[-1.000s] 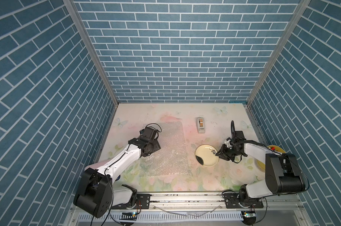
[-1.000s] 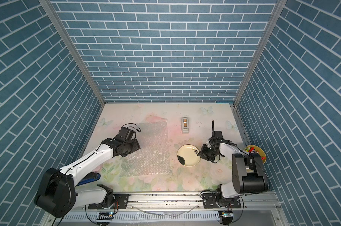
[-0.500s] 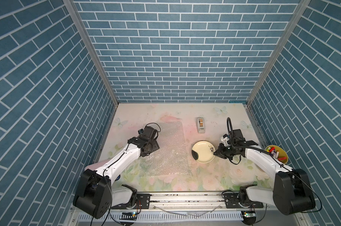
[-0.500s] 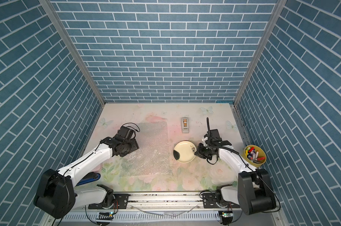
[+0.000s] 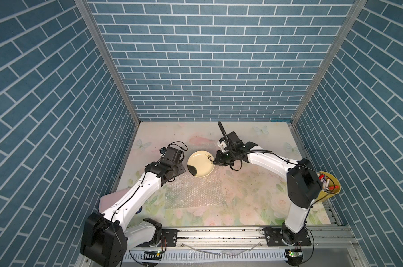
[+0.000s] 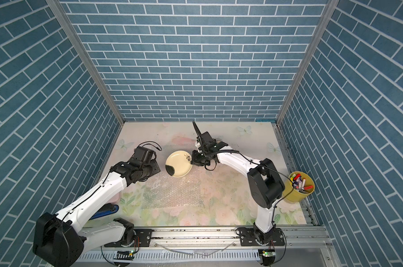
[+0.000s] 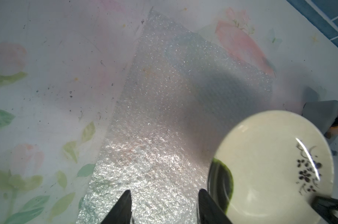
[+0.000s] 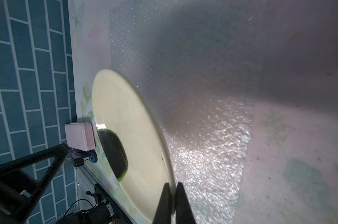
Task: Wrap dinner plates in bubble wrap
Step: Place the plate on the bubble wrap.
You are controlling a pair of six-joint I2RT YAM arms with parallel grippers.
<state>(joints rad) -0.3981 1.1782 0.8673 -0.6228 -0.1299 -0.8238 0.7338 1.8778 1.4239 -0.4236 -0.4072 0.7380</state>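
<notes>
Above the middle of the floral table (image 5: pixel 253 185): small round cream-yellow plate (image 5: pixel 200 163) with a dark brushstroke blotch, gripped at its rim.
Right hand (image 8: pixel 173 187) is clamped on the plate's rim beside the dark specks, holding it over the far part of the large clear sheet of bubble wrap (image 5: pixel 196 191). The sheet lies flat, left of centre, reaching toward the table's near edge. Left hand (image 7: pixel 164 194) hangs over the bubble wrap just beside the plate's blotch side, jaws moderately apart, gripping nothing.
</notes>
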